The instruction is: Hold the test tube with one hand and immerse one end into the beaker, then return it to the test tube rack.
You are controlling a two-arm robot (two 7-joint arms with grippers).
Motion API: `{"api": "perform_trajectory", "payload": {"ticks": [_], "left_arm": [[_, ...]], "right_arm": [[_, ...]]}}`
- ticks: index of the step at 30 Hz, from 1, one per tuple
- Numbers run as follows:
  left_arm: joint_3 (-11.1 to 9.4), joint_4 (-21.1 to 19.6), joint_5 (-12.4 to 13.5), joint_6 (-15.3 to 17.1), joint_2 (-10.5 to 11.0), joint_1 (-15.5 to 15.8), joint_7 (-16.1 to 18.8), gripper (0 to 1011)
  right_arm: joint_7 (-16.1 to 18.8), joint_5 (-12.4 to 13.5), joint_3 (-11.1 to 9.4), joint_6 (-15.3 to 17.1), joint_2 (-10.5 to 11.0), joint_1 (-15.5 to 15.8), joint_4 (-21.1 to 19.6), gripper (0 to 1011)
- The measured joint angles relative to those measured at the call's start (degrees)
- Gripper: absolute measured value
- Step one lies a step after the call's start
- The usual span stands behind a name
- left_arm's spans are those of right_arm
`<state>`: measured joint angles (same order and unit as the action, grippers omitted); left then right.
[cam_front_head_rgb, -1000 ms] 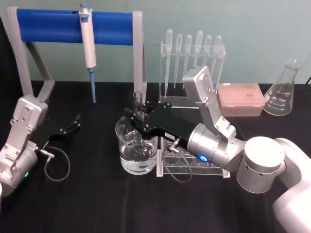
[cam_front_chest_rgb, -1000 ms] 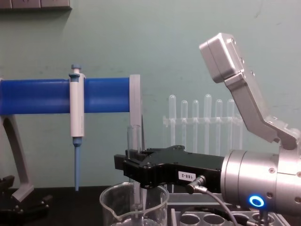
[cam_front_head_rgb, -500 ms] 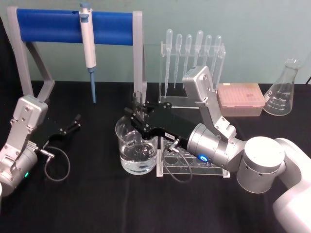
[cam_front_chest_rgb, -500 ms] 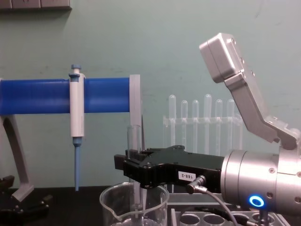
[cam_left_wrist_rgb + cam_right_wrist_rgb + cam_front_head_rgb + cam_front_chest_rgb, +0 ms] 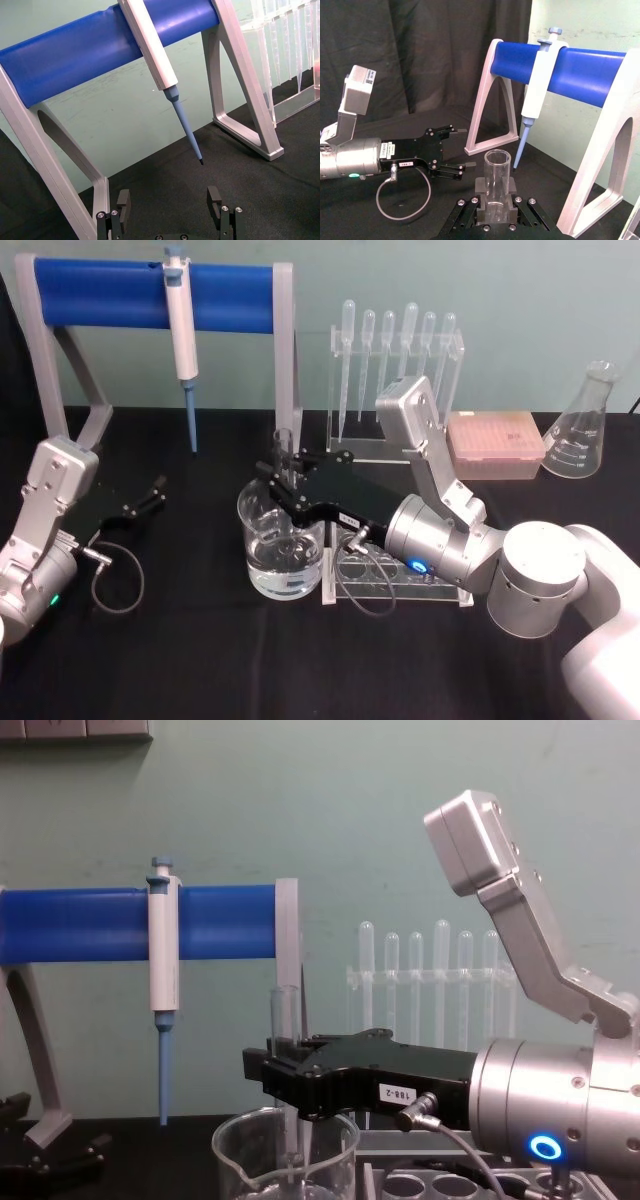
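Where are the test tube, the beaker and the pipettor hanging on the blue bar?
test tube (image 5: 286, 1010): chest view, upper part.
beaker (image 5: 252, 540): head view, left wall.
pipettor (image 5: 183, 335): head view, white body.

Bright, even room light over my bench.
The green wall (image 5: 520, 280) is evenly lit; the black table (image 5: 200, 660) swallows shadows. Small highlights glint on the beaker (image 5: 275, 560), my wrist's blue ring light (image 5: 545, 1149) glows, and the source is perhaps overhead.

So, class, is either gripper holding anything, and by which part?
The right gripper clamps the test tube by its upper part, below the rim, lower end inside the beaker. The left gripper, open, holds nothing.
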<state>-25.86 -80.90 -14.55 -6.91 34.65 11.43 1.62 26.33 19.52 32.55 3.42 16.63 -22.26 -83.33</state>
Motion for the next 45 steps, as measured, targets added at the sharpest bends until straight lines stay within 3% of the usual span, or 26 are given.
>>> {"api": "perform_trajectory", "payload": {"ticks": [45], "left_arm": [[-0.01,0.0,0.0,0.0,0.0,0.0,0.0,1000]], "right_arm": [[0.0,0.0,0.0,0.0,0.0,0.0,0.0,225]]}}
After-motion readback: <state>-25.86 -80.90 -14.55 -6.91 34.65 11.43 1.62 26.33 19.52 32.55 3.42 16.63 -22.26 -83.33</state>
